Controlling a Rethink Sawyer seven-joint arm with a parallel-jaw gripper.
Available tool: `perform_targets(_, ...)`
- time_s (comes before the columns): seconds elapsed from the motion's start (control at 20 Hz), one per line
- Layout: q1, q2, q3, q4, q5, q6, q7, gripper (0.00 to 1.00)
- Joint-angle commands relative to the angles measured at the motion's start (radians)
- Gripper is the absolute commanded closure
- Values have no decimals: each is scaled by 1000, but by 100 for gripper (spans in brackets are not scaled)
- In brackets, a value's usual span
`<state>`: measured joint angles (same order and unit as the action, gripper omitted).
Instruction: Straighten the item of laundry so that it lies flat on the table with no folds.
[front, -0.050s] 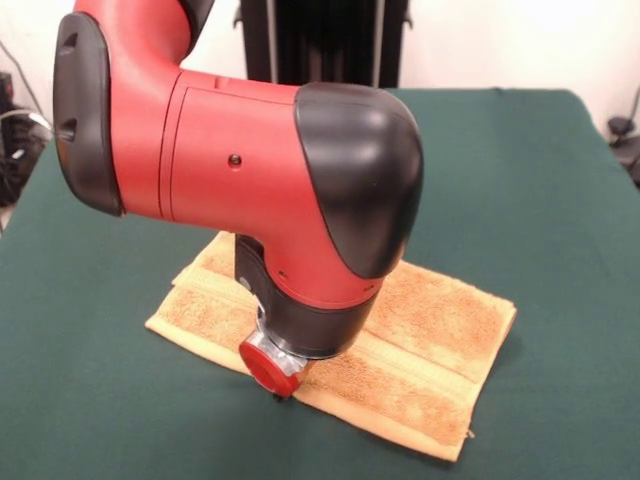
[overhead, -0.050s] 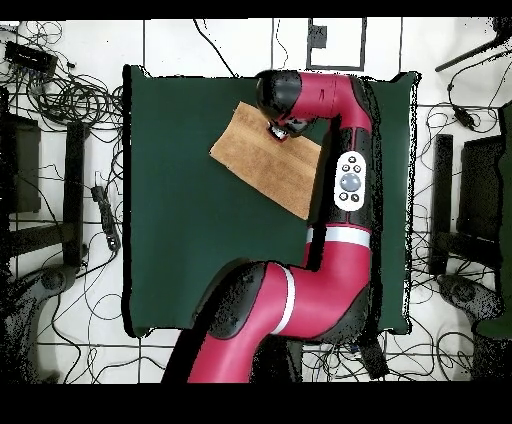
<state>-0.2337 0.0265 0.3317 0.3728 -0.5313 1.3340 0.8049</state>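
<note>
Pincer low at towel's front edge; can't tell whether it grips, wrist hides it. Towel directly beneath on green surface, seemingly still doubled. I judge unfolding remains.

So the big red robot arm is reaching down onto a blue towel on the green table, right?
Not quite: the towel is orange-tan, not blue. The front view shows this clearly, and the overhead view agrees. The rest holds: the red robot arm does reach down onto the towel, which lies on the green table.
</note>
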Motion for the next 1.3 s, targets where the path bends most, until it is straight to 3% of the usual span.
perform_targets(0.05,48,36,-18,249,24,-1,137,100)
perform_targets(0.55,30,-46,-66,380,78,-12,204,100)
perform_targets(0.9,9,-128,-90,497,107,-30,178,100)
perform_targets(1.3,7,-158,-96,531,124,-56,173,100)
